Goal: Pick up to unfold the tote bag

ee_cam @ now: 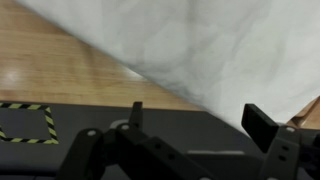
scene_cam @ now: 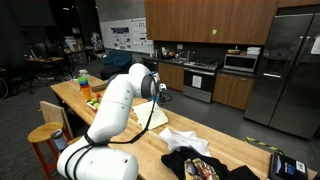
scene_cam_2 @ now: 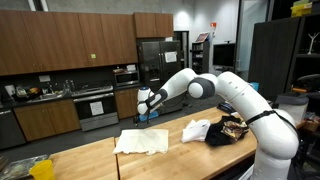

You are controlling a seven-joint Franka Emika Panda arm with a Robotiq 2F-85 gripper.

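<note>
Tote bag [scene_cam_2: 141,141] lies flat, looks folded, on wooden surface [scene_cam_2: 190,157] near far edge, with white wrinkly cloth [scene_cam_2: 195,129] just beside it. Jaws spread wide, nothing held, hanging above bag, not touching. Tip imo: drop straight onto one bag edge, pinch top layer only, lift high so rest falls open. Avoid snagging neighbour cloth.

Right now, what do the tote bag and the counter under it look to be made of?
Tote bag: thin cream cloth with a matte look, likely cotton or light canvas. It lies limp with soft creases, which also show in the wrist view. Counter: wood, probably butcher block, light brown with visible grain lines and a slight sheen.
</note>
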